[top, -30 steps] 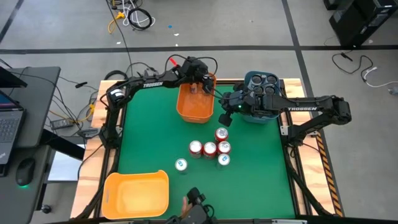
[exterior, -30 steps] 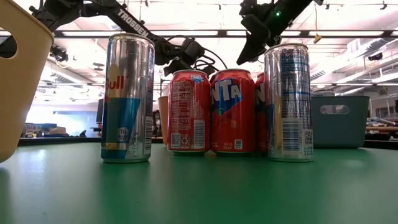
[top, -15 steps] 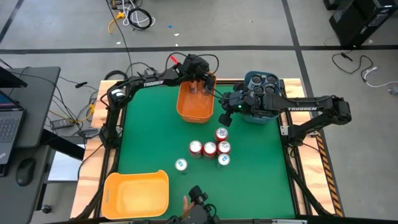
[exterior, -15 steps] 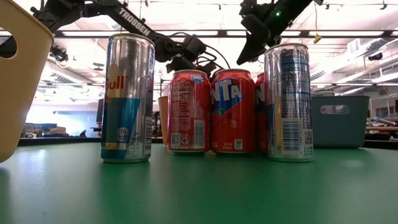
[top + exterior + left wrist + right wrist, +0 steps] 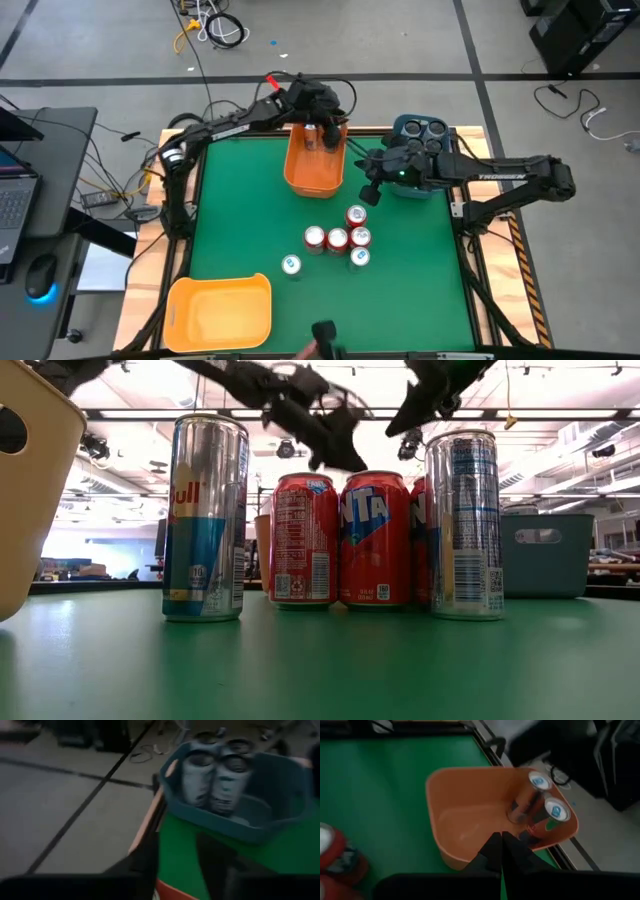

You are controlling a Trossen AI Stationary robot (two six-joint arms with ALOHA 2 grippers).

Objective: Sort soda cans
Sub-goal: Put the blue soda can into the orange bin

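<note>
Several soda cans stand upright on the green table: red ones in a cluster, with two silver-and-blue ones on the near side. Two more cans stand in the orange bin. Silver-and-blue cans fill the blue bin. My left gripper hangs open above the orange bin's far end and holds nothing. My right gripper is shut and empty, hovering between the blue bin and the red cluster.
A yellow bin sits at the table's near left corner. Bare green table lies left of the cans and between the cluster and the orange bin. Cables and a desk with a laptop lie beyond the table's left edge.
My left gripper has risen from inside the orange bin's far end and swung up, turning toward the blue bin. My right gripper has shifted a little toward the table's near and right side. The cans have kept still.
</note>
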